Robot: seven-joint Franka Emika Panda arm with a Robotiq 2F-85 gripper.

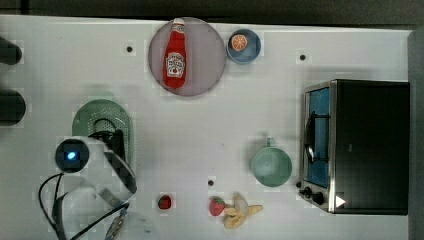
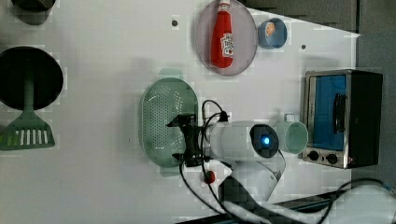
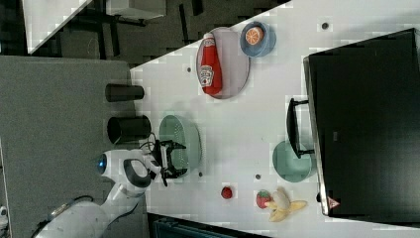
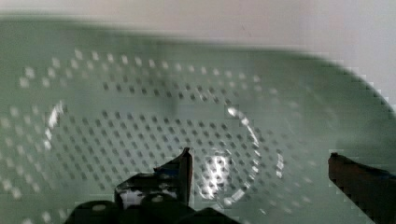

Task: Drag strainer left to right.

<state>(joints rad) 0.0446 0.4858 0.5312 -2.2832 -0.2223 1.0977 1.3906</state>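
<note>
Because the strainer (image 2: 169, 122) needed dragging across the counter (image 1: 200, 140), I held my gripper (image 4: 259, 163) spread wide over its perforated bowl, gripping nothing. It sat at the top view's left, well apart from the green cup (image 1: 271, 166).

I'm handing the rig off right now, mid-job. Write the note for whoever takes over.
Gripper: open, jaws spread wide, holding nothing, poised over the strainer's bowl as the wrist view shows.
Strainer: on the white table, at the top view's left, well apart from the green cup and toaster oven on the top view's right.
Done: the arm is in position above the strainer.
Left: the drag itself. Catch the strainer's wall or rim, then pull it across toward the top view's right, stopping short of the cup.
</note>
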